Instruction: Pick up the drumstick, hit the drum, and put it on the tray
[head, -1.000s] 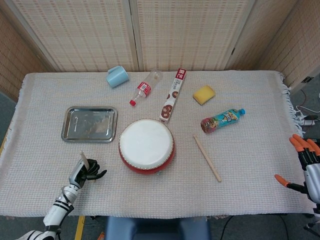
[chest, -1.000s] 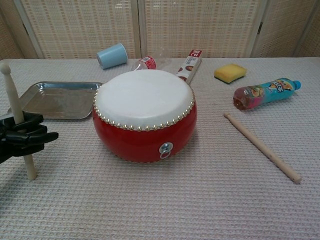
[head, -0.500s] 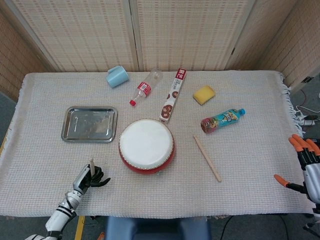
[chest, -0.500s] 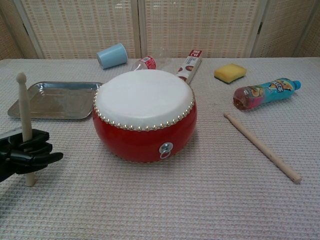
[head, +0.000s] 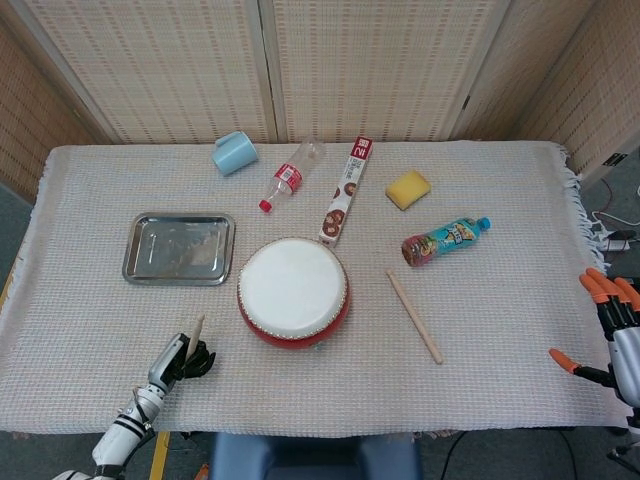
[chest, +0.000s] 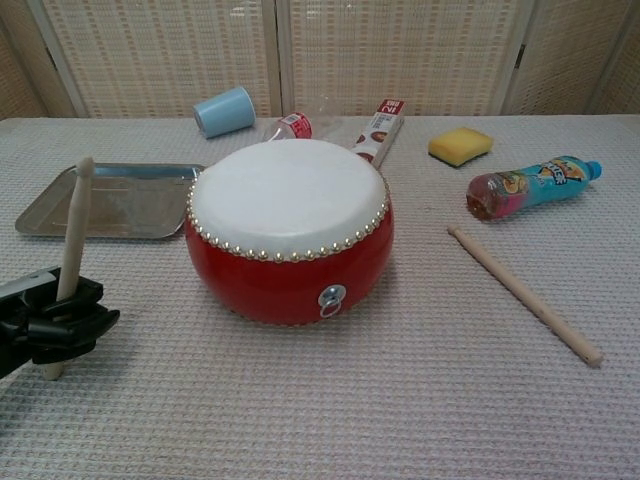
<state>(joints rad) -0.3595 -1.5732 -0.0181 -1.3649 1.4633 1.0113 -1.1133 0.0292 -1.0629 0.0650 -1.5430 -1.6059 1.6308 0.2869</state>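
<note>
The left hand (chest: 55, 325) is wrapped around a drumstick (chest: 72, 240), low on its shaft. The stick stands almost straight up, with its round tip leaning a little toward the drum (chest: 289, 232). In the head view the hand sits near the front edge of the bench (head: 500, 330), at about 8 o'clock from the drum.

The hold is close to the bottom end, so most of the stick sticks up free. I think a hard swing could make it twist or slide out of the fingers. If it slips, it could fall off the near edge, since the hand is so close to it.

The drum is at 2 o'clock from the hand. The hand has to move closer, or the tip may only catch the red side or the studs and miss the white top.

The tray (head: 179, 248) lies at 12 o'clock from the hand, just left of the drum. A wide swing could knock it.

A second stick (head: 414, 316) lies flat at 3 o'clock from the drum.

The right hand (head: 612, 335) is well off to the right, past the bench edge, fingers spread and holding nothing.
</note>
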